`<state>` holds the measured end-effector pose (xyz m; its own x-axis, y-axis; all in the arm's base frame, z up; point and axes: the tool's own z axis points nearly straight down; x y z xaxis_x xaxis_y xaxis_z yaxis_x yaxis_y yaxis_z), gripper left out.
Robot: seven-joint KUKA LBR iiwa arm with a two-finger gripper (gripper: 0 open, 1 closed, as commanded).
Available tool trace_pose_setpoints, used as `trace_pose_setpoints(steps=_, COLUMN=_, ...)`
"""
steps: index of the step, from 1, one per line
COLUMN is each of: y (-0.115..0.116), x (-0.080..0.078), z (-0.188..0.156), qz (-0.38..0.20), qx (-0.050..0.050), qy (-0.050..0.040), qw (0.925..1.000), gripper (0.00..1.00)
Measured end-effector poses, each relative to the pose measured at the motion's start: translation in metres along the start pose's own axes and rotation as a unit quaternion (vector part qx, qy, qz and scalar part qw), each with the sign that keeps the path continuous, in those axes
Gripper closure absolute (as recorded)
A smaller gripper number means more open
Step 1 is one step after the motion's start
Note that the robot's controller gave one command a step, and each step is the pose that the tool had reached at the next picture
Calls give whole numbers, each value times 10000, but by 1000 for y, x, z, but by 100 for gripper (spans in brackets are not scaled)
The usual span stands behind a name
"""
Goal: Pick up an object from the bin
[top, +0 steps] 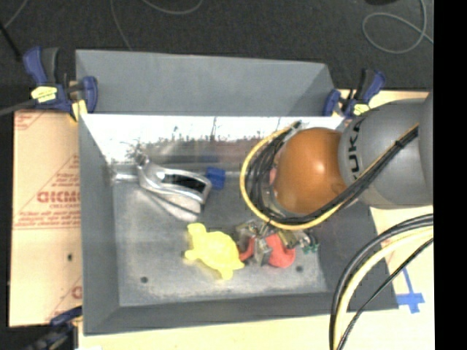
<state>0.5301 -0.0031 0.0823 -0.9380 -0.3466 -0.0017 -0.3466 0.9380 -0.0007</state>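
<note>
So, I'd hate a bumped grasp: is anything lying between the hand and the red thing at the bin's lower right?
Nothing visible does. The hand is down right beside the red thing, seemingly touching it. The yellow toy lies close on the hand's other side, so it might get nudged.

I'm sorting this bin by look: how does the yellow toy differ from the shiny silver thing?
The yellow toy is matte, lumpy and one colour; the silver thing is glossy with a dark inset. The yellow toy lies close beside the gripper; the silver thing lies farther back, by the rear wall, apart from it. Both rest on the bin floor.
</note>
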Motion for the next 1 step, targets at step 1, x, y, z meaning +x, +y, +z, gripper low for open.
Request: trace_pose_setpoints(steps=1, y=0, x=0, z=0, qz=4, qx=-1, qy=0, qw=10000, gripper=100)
